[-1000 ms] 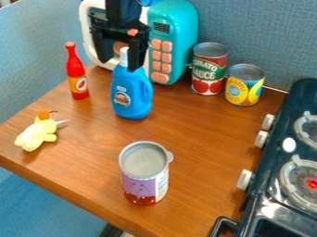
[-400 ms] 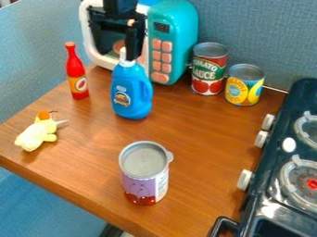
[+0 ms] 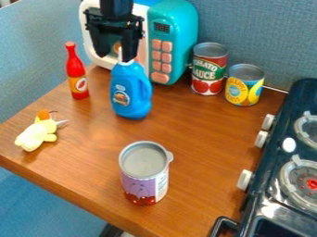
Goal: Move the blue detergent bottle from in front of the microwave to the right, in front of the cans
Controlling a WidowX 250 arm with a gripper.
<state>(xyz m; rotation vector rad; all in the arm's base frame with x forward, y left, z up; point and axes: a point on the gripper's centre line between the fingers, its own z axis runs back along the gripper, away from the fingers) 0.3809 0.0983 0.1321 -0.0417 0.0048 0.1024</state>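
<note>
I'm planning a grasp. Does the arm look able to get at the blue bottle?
Probably yes: the open gripper hangs right by the top of the blue bottle, though the microwave close behind may limit room.

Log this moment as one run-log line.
gripper at top of blue bottle | jaws apart | contact unclear | blue bottle upright on table | red bottle upright

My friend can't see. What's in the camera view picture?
An open black end effector hangs at the top of a blue bottle, before a toy microwave. A red bottle, a yellow toy, a purple can, a red can and a yellow can are on the wooden table, beside a stove.
</note>
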